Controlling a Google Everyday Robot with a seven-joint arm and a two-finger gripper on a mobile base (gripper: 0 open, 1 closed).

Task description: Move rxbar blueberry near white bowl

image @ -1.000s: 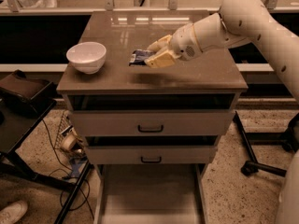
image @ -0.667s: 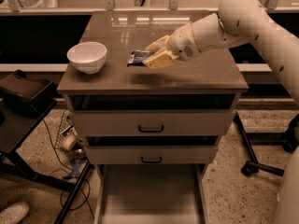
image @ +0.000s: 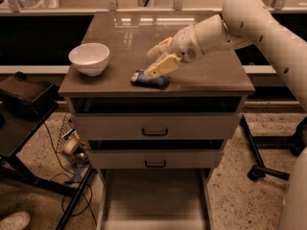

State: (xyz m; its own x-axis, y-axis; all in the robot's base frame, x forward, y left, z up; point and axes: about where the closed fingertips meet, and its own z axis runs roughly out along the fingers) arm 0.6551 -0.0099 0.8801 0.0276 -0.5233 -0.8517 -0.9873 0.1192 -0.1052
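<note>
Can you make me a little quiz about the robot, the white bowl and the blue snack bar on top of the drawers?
1. True or false: the rxbar blueberry lies inside the white bowl.
2. Where is the gripper? A) over the bowl B) right at the bar C) out of the picture
3. Fill in: on the cabinet top, the bar lies to the ____ of the bowl, as the camera sees it.
Key: 1 false; 2 B; 3 right.

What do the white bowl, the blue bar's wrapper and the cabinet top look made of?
The white bowl: glossy ceramic or plastic, smooth sheen. The rxbar blueberry: probably plastic film, thin, dark. The cabinet top: polished laminate or stone, reflecting lights. The gripper is at the bar.
</note>
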